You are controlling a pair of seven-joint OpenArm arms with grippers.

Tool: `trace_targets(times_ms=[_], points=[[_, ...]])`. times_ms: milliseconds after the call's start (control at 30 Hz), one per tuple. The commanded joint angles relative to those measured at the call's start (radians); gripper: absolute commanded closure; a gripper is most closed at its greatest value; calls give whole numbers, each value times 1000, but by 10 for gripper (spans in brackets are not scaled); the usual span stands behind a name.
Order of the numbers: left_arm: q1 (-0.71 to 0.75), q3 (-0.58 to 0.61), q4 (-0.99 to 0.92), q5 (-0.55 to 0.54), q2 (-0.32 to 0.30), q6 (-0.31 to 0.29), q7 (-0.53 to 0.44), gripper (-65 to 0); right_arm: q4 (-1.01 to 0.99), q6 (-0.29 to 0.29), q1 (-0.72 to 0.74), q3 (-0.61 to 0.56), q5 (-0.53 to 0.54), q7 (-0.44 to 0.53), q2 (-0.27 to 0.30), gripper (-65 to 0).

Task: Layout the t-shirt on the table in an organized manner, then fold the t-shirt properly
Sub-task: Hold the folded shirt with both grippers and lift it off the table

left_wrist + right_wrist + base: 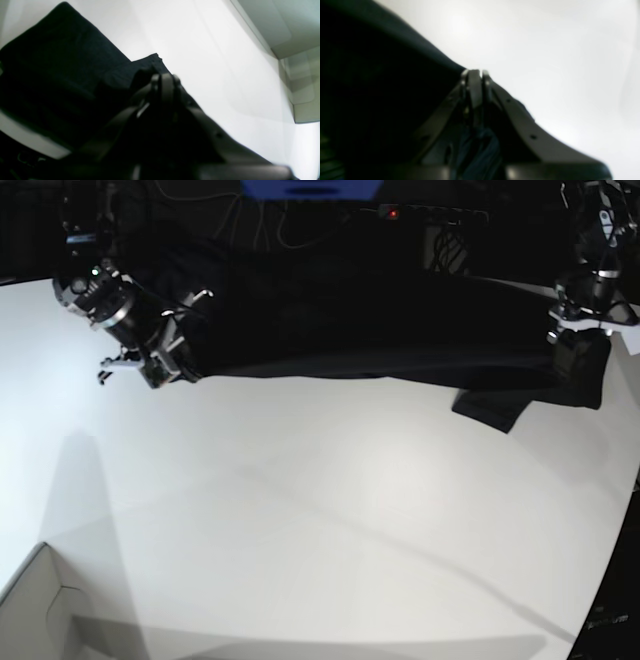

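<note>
Right claw (475, 72) is sitting pressed together at the shirt's edge, mid-frame in its wrist view; fabric is bunching under the jaws, so it's looking like a pinch on the t-shirt (370, 320). In the base view that claw is sitting upper left.

Left claw (165, 77) is also pressed together, centre of its wrist view, with dark cloth right behind the tips. Blur and black-on-black are making it hard to confirm cloth between the jaws; my read is it's pinching a corner. In the base view it's upper right, a sleeve end drooping below it.

T-shirt is stretching as a dark band across the top of the frame, along the far side of the white worktop (320, 520).

Risks, as I'm judging them:
- thin fabric slipping out of either pinch once tension is building
- uneven pull skewing the layout
- that dangling sleeve folding under the body
</note>
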Motion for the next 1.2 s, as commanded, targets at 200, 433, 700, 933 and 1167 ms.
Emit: trace_targets(times_ms=[200, 433, 700, 933, 1167], points=[[4, -7, 18, -11, -5, -8, -19, 0, 131, 0, -118, 26, 16, 25, -51, 0], [4, -6, 18, -11, -5, -8, -19, 0, 140, 0, -202, 26, 16, 25, -62, 0], [0, -4, 19, -11, -4, -8, -19, 0, 104, 0, -217, 26, 11, 23, -57, 0], [-3, -6, 19, -13, -4, -8, -19, 0, 1, 0, -213, 63, 11, 25, -60, 0], [-5, -2, 19, -13, -4, -8, -19, 0, -14, 0, -208, 67, 10, 18, -56, -22]])
